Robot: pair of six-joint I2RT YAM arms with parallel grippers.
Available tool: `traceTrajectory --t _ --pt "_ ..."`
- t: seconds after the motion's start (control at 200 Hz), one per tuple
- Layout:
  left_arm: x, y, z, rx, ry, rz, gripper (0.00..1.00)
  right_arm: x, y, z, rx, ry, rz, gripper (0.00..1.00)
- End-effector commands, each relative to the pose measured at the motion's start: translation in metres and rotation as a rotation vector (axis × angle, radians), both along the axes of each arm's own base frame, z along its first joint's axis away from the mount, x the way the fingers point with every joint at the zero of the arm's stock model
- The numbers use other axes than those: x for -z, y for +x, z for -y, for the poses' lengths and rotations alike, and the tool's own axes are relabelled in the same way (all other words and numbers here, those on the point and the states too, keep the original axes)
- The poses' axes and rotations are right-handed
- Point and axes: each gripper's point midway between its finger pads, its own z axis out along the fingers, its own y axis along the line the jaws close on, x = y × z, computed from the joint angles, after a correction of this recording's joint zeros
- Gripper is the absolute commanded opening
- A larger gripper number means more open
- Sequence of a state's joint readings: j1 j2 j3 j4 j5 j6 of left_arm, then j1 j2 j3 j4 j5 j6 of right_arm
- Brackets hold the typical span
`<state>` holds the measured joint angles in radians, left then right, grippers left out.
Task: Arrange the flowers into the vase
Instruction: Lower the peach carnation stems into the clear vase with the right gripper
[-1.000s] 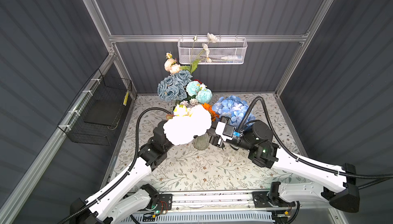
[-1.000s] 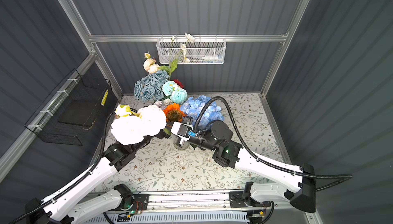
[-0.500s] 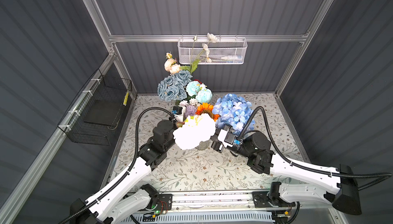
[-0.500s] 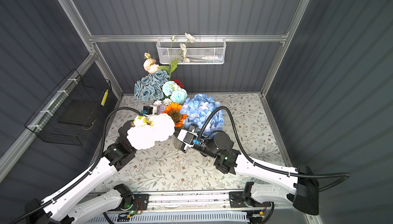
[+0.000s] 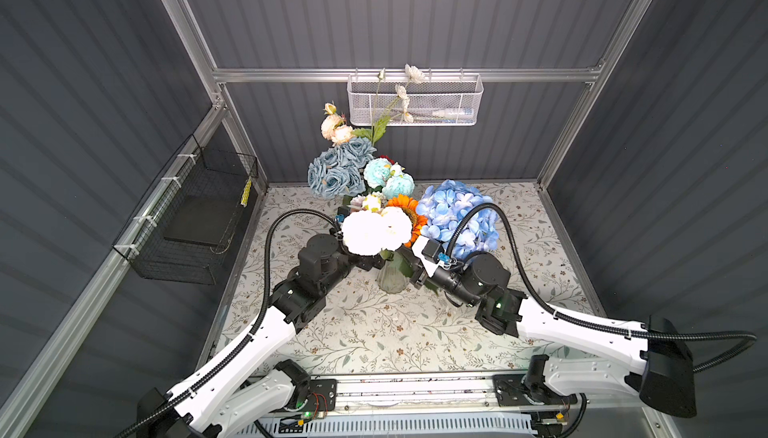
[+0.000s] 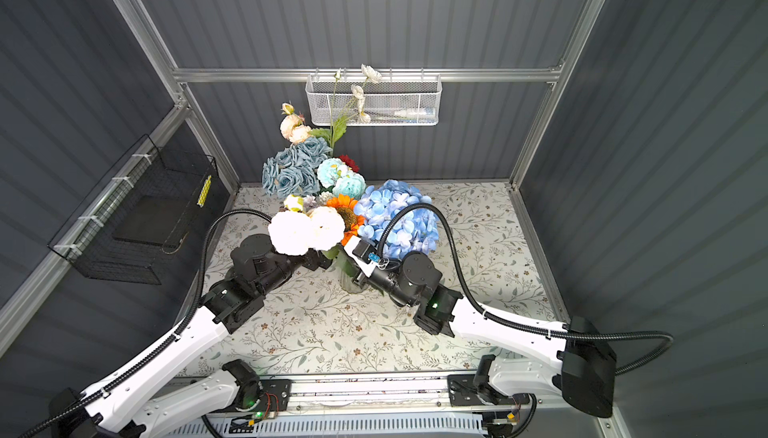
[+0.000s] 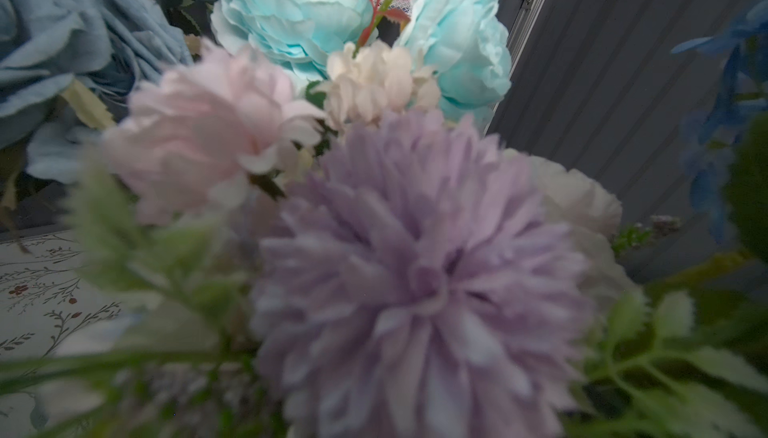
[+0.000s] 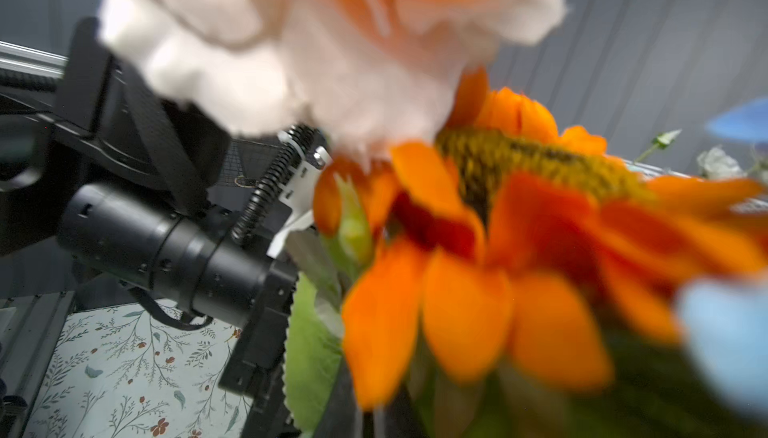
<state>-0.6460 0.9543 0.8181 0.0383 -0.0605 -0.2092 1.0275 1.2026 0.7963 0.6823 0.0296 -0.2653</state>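
Overhead, you see the glass vase (image 5: 392, 280) standing on the floral tablecloth (image 5: 374, 332), midway between the two arms, with the flowers (image 5: 388, 176) massed above it. Their stems run from the vase mouth upward and toward the back wall. The tallest sprig (image 5: 380, 124) crosses in front of the white mesh basket (image 5: 457, 99).

White blooms (image 5: 376, 232) and an orange sunflower (image 5: 409, 211) cover the vase mouth. The blue hydrangea (image 5: 457, 211) stands just beside the sunflower; whether its stem is in the vase is hidden.

Your open room is the bare cloth in front of the vase and along the right edge. The black wire basket (image 5: 195, 215) hangs on the left wall, well apart.

Your left gripper (image 5: 371, 264) sits beside the vase neck under the white blooms, spread wide; whether stems lie within is hidden. Your right gripper (image 5: 409, 261) is pinched closed at the opposite side; on what, you cannot tell.

Both wrist views are blurred, one filled by a lilac pompon (image 7: 415, 290), the other by the sunflower.
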Motion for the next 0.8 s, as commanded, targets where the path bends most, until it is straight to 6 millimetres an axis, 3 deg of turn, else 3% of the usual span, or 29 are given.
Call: traceTrajectory --t 0.0,0.405,0.795 --pt "-0.012 0.002 -0.001 -0.005 -0.016 0.03 0.99 0.025 0.015 0.004 0.063 -0.026 -0.088 0.0" --pt "0.004 -0.001 -0.002 -0.001 -0.018 0.007 0.99 0.078 0.029 0.005 0.114 -0.128 -0.186 0.0" --pt "0.005 -0.004 -0.005 -0.007 -0.03 0.016 0.99 0.119 0.039 0.008 0.168 -0.203 -0.234 0.0"
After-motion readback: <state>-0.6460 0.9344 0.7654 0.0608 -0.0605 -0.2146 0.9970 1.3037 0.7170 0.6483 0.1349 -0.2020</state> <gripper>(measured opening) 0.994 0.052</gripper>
